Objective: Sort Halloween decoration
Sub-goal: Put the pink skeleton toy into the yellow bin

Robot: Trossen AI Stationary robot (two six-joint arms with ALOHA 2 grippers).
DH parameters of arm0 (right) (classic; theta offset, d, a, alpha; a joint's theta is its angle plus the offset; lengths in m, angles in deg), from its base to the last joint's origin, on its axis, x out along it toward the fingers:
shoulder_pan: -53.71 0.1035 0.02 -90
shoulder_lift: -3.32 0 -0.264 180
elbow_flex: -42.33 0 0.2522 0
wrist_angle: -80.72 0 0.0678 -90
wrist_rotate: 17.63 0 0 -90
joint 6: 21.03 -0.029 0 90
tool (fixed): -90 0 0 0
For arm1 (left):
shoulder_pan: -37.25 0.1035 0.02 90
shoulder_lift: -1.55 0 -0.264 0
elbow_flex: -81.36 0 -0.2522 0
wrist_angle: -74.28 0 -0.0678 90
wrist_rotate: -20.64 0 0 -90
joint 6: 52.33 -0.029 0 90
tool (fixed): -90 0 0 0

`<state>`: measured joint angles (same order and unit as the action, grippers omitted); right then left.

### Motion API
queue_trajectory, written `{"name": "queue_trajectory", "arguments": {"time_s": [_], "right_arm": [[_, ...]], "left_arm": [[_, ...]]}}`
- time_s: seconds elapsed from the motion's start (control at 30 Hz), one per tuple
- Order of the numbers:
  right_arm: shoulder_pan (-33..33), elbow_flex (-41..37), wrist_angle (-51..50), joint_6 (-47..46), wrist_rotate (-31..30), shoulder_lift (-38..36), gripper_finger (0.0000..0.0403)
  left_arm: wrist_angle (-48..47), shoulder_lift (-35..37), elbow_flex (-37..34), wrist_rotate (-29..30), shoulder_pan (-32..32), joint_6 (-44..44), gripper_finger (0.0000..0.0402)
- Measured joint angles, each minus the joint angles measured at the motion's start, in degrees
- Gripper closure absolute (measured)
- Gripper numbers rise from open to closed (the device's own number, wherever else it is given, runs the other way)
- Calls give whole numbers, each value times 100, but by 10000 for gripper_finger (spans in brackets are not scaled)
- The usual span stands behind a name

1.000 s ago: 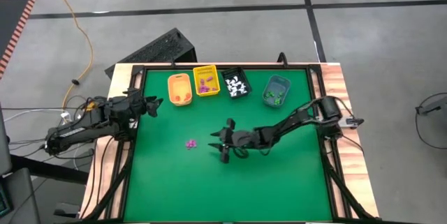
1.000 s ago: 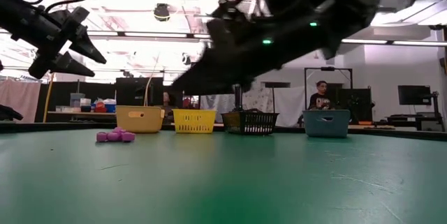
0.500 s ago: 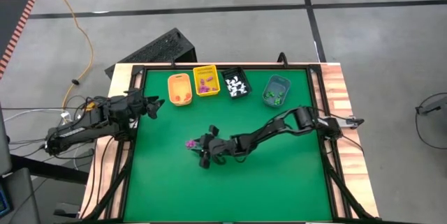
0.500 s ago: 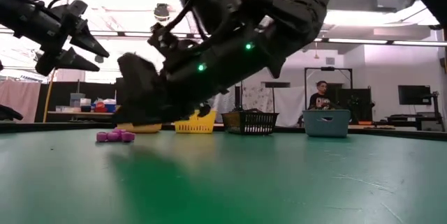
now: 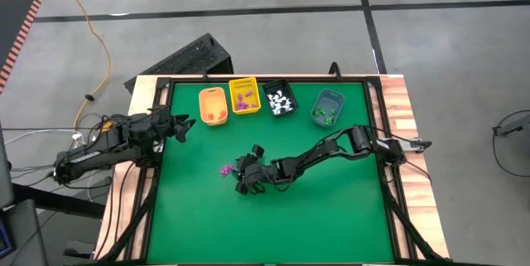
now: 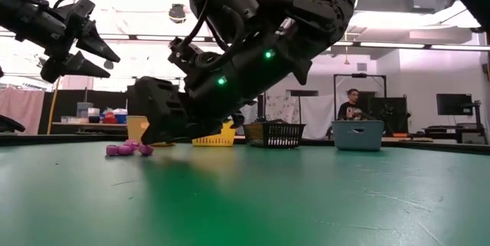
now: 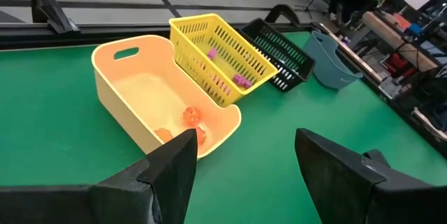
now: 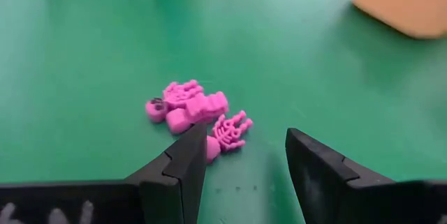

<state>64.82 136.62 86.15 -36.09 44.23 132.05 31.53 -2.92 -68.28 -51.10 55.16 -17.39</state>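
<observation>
From above, four small bins stand in a row at the far side of the green counter [image 5: 331, 216]. The orange bin [image 5: 213, 106] holds a few orange bits. The yellow bin [image 5: 243, 95] holds purple bits. The black bin [image 5: 280, 100] holds white bits. The blue-gray bin [image 5: 328, 107] holds green bits. A little pile of purple trinkets [image 5: 224, 170] lies loose near the middle of the counter. The right hand [image 5: 242, 176] is just beside the pile. The left hand [image 5: 179, 128] waits at the left edge, near the orange bin.

From counter height, the right arm [image 6: 253, 47] covers much of the orange bin and part of the yellow bin behind it. Far back in the room, a person [image 6: 352, 105] stands.

The left wrist view looks down into the orange bin, where orange bits lie at one end. The left hand's fingers [image 7: 335, 175] are spread apart and hold nothing.

The right wrist view shows the purple trinkets are tiny skeleton shapes. The right hand's fingers [image 8: 185, 161] are wide apart, holding nothing, right next to the pile.
</observation>
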Motion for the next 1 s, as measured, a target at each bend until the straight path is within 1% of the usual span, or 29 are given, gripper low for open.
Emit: {"name": "queue_trajectory", "arguments": {"time_s": [0.07, 0.17, 0.27, 0.6, 0.77, 1.0], "right_arm": [[-1, 2, -93, -286, -264, 0, 211], [-24, 4, -131, -582, -298, -3, 211], [-34, -2, -80, -594, -348, -11, 211], [34, -4, 670, -696, -343, -94, 211], [88, -7, 319, -1170, -345, -92, 211], [149, -7, 230, -1167, -352, -90, 211]], "left_arm": [[1, 0, 0, 0, 0, 0, 170], [1, 0, 0, 0, 0, 0, 170], [1, 0, 0, 5, 0, 1, 170], [-1, 0, 0, 19, 0, -2, 170], [-1, 0, 0, 24, 0, -24, 170], [-1, 0, 0, 42, 0, -122, 170]]}}
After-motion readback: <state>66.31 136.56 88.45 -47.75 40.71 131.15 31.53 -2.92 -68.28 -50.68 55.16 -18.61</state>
